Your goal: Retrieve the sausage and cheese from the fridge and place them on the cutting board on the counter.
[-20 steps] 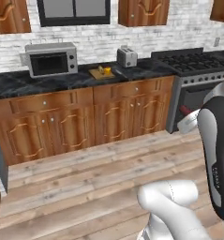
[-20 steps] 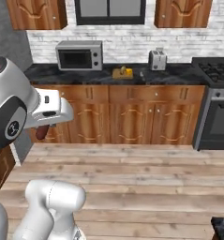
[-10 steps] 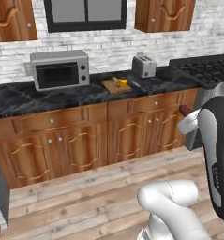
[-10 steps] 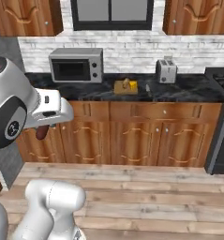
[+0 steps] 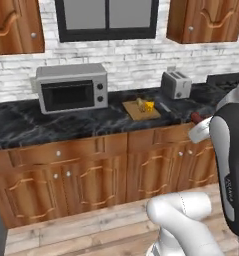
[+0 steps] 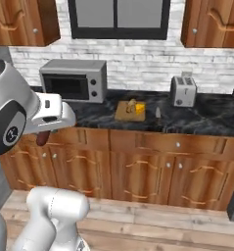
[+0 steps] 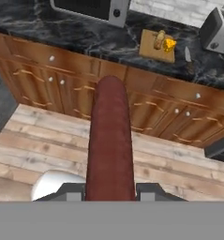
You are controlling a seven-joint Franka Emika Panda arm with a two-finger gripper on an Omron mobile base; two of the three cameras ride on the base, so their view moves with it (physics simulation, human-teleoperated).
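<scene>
Hand view: I see one sausage [image 7: 110, 140] clamped between the two dark fingertips [image 7: 71, 191] of my gripper [image 7: 110, 190], its body running from the jaws toward 12 o'clock, rounded far end up. One cutting board [image 7: 156, 46] lies on the counter [image 7: 62, 35] beyond the sausage's tip, at about 1 o'clock from it and well apart. On the board I count one cheese [image 7: 169, 45] chunk with one tan item I cannot identify touching it at 9 o'clock. One knife [image 7: 188, 55] lies just beside the board at 3 o'clock; one toaster [image 7: 217, 30] stands further toward 2 o'clock; one microwave [image 7: 92, 7] sits at 10 o'clock from the board.

Right base view: the sausage [image 6: 42, 138] hangs below the hand at 9 o'clock in the picture, the cutting board [image 6: 129, 111] near centre between microwave [image 6: 74, 80] and toaster [image 6: 182, 91].

Left base view: the sausage's end [image 5: 196, 117] shows at 3 o'clock, with the cheese [image 5: 149, 106] on the cutting board [image 5: 140, 110] at 10 o'clock from it
</scene>
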